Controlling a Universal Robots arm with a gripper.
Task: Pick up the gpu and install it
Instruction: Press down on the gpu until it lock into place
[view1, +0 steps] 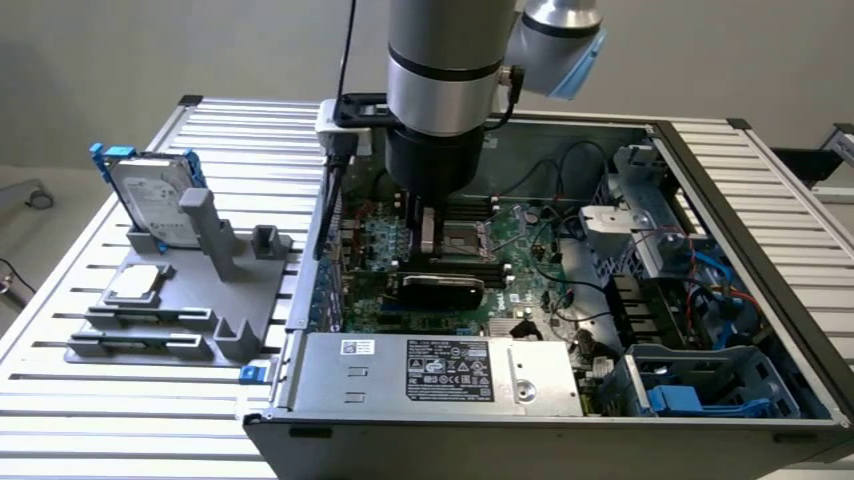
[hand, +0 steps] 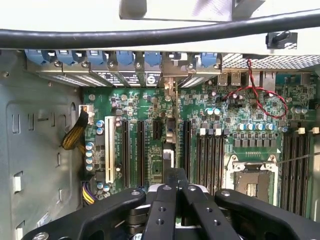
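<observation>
Gpu (view1: 441, 291), a small card with a glossy black cover, sits inside an open computer case (view1: 747, 190), on the green motherboard (view1: 380, 240), directly under the robot arm (view1: 447, 70).

Nearest the exterior camera, a grey labelled power supply (view1: 447, 370) lies along the case's front edge. Just beyond it, toward 12 o'clock, is the gpu. Right above the card is the pincer (hand: 175, 185), its fingers pressed together; whether they nip the card's upper edge cannot be told. Farther toward 12 o'clock, the arm's thick silver and black column rises out of frame.

At 9 o'clock, outside the case, a hard drive (view1: 147, 190) with a blue frame stands upright in a grey holder (view1: 220, 250) on the slatted metal surface (view1: 80, 420).

The card is likely light and stiff but fragile, and its cover slippery. The upper board edge or the cover's sides look the safest hold, away from the connector contacts.
</observation>
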